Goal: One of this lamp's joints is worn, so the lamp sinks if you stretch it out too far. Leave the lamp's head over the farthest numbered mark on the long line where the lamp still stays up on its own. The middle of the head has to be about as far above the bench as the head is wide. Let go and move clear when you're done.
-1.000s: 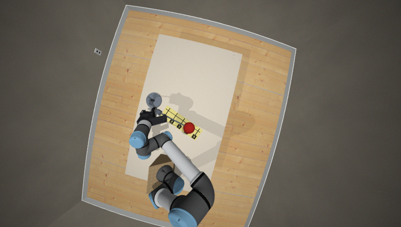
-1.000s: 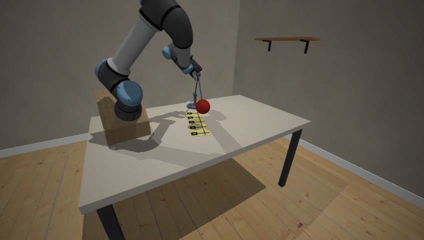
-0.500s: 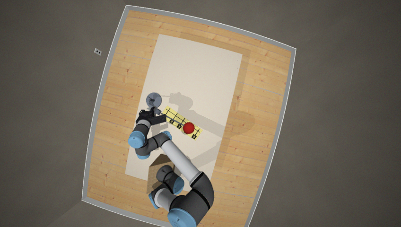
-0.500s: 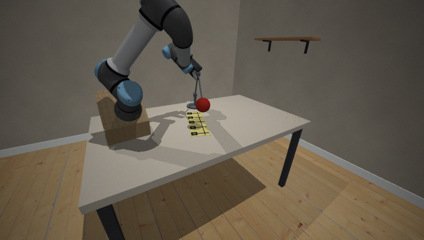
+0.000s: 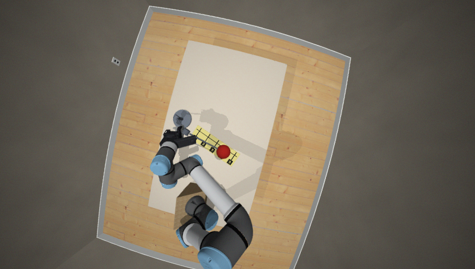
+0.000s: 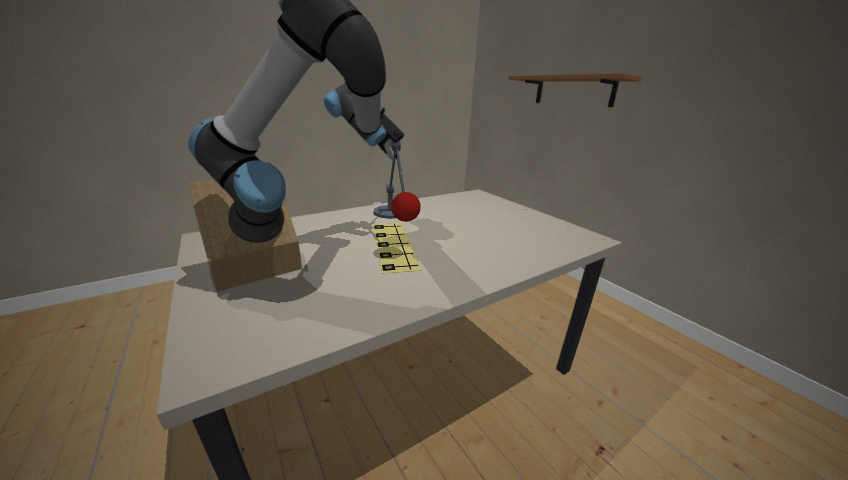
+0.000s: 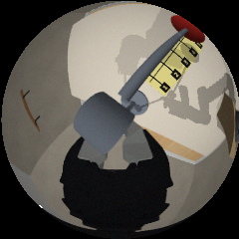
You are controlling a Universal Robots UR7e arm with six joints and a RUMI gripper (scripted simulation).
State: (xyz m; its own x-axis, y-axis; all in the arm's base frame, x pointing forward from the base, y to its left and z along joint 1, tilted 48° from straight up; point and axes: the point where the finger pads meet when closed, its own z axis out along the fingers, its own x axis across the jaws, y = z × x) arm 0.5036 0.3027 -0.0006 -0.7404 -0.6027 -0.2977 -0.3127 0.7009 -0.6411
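Now the gripper (image 6: 393, 148) is closed on the lamp's arm (image 6: 397, 172) near its top joint, and the red head (image 6: 405, 205) hangs over the yellow strip (image 6: 397, 248). Released so stretched, the worn joint may let the head sink.

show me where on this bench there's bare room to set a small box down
Bare patches: the bench right of the yellow strip, and the near end in front of the wooden block. Crowded: around the lamp base, the red head and the gripper clamped on the lamp arm.
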